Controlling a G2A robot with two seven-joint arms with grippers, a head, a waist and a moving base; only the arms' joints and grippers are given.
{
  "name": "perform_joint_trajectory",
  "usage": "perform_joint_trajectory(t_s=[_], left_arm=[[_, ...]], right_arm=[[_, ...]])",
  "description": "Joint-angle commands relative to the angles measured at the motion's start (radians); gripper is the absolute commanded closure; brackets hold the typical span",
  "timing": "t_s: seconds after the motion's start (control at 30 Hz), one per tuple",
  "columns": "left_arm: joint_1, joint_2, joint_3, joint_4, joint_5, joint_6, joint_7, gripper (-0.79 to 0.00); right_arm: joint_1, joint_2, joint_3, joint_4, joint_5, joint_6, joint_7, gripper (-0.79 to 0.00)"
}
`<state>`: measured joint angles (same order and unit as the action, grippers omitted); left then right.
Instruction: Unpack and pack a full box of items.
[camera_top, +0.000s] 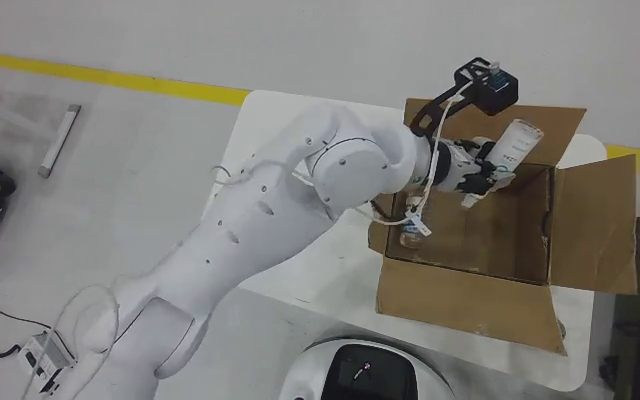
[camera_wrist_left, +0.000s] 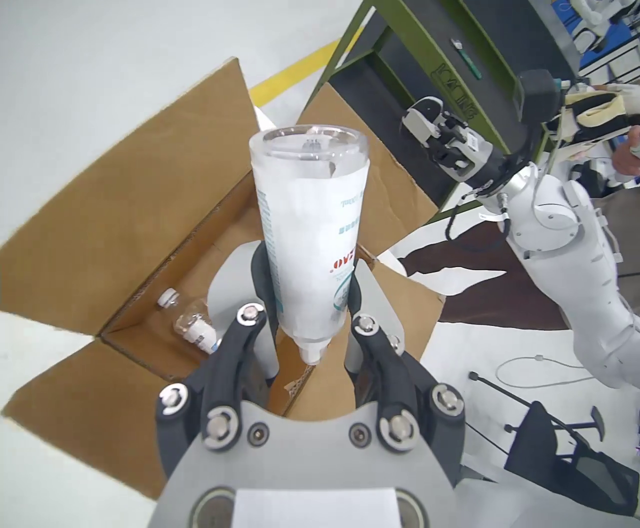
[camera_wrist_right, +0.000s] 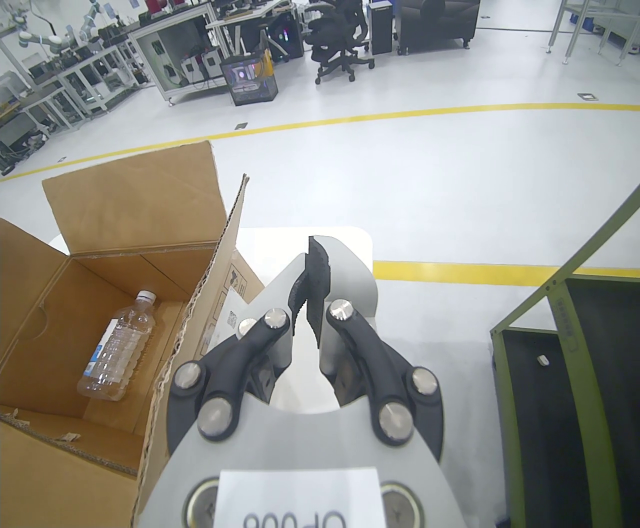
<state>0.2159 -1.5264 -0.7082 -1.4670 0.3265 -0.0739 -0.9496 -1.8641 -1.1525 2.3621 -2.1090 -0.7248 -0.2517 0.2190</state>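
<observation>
Clamping a bottle (camera_wrist_left: 310, 200) near its cap, left gripper (camera_wrist_left: 310, 292) fingers hold it high over the box (camera_top: 465, 295), at 1 o'clock, likely clearing walls; right gripper (camera_wrist_right: 311, 285) fingers together.

Glossy white rounded arm (camera_top: 240, 230); right gripper (camera_wrist_right: 314, 265) grey-plated, black linkages (camera_wrist_right: 235, 357), silver screws (camera_wrist_right: 340, 310).

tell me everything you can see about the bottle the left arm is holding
The bottle is clear plastic, wrapped in a white printed label, with a small white cap. The left end effector is shut on its tapered shoulder, one pad on each side, so the cap points toward the wrist and the flat base away. It is held over the open cardboard box, touching nothing else.
</observation>
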Motion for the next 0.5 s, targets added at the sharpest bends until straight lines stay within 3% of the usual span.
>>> perform_joint_trajectory(t_s=[0.0,0.47], left_arm=[[0.0,0.001,-0.001,-0.002,0.011,0.002,-0.001,0.0],[0.027,0.001,-0.003,0.005,0.024,0.028,0.034,0.0]], right_arm=[[0.001,-0.001,0.001,0.0,0.0,-0.001,0.001,0.0],[0.0,-0.007,-0.001,-0.016,0.004,-0.008,0.01,0.0]])
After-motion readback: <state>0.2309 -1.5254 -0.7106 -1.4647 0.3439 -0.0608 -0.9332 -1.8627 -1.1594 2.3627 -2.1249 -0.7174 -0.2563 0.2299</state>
